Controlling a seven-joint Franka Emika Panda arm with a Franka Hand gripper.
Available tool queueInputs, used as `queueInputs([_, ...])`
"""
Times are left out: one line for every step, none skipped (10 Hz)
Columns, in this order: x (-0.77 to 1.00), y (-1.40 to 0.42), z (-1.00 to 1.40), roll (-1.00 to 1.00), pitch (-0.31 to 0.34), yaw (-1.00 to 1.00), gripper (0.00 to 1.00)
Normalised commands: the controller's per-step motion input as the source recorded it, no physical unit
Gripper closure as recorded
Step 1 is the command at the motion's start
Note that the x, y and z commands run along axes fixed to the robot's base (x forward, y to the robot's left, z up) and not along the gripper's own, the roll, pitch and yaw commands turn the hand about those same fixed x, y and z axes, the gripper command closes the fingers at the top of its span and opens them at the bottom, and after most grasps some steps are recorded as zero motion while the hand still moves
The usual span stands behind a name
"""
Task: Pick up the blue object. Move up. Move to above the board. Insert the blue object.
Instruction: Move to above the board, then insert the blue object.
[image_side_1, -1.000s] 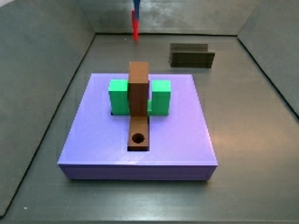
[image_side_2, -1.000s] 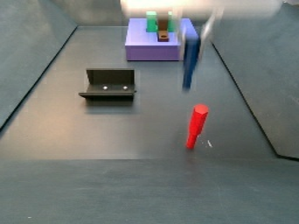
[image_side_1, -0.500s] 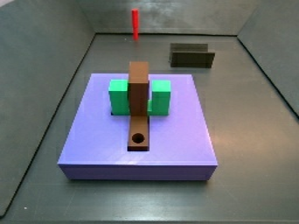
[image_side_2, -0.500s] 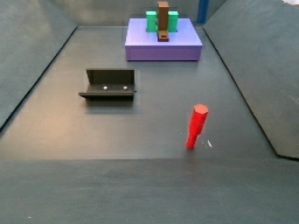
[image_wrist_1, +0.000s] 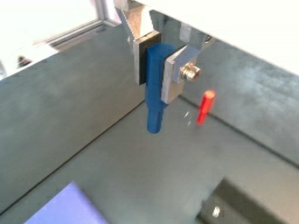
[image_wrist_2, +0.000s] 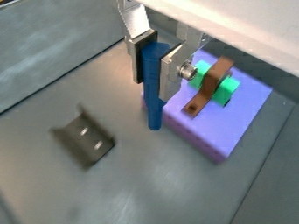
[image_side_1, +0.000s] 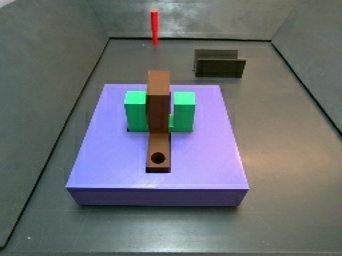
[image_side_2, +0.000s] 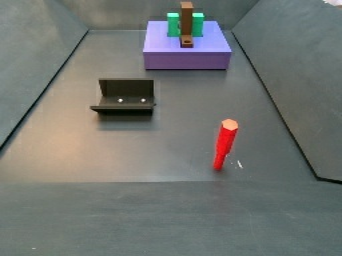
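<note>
- Fingers (image_wrist_1: 181, 72) of the gripper (image_wrist_1: 158, 63), flat silver plates with dark pads, are clamped on the upper part of the slender blue rod (image_wrist_1: 156, 94), which hangs straight down from them in both wrist views.
- Neither side view shows the gripper or the rod, so I judge both to be high above the bench (image_side_2: 134, 150), outside those frames.
- A wrist view shows the rod's lower tip (image_wrist_2: 153, 122) well clear of the floor, with the purple platform (image_wrist_2: 216, 127) off to one side of it.
- On that platform a brown arched bracket straddles a green block (image_side_1: 136, 110), and its low end carries the round hole (image_side_1: 159, 158).
- Pick-up and lift look done; the step in hand is the travel to above the board.
- To do it well, keep the height and travel level until the rod's tip sits over the hole, not over the green block or the bracket's raised middle.
- Keep the rod vertical and check the tip against the hole in the wrist views before any descent.
- Because the bracket's low end lies flat, the hole's axis should be plumb.
- A red cylindrical peg (image_side_2: 226, 146) stands upright on the floor, well apart from the dark L-shaped fixture (image_side_2: 124, 96); neither lies near the platform.
</note>
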Motion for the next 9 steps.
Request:
queueInputs([0.12, -1.4, 0.16, 0.0, 0.039, 0.03, 1.0])
queueInputs([0.13, -1.4, 0.16, 0.01, 0.074, 0.01, 1.0])
queueInputs([0.13, -1.4, 0.16, 0.02, 0.082, 0.03, 1.0])
queueInputs([0.14, -1.4, 0.17, 0.06, 0.084, 0.03, 1.0])
queueInputs([0.23, -1.4, 0.18, 0.01, 0.147, 0.02, 1.0])
queueInputs([0.18, -0.98, 0.14, 0.03, 0.147, -0.01, 1.0])
queueInputs([0.13, -0.37, 0.06, 0.04, 0.149, 0.0, 1.0])
queueInputs([0.0, 0.0, -0.02, 0.0, 0.0, -0.01, 1.0])
queueInputs([0.05, -0.62, -0.49, -0.16, -0.109, 0.0, 1.0])
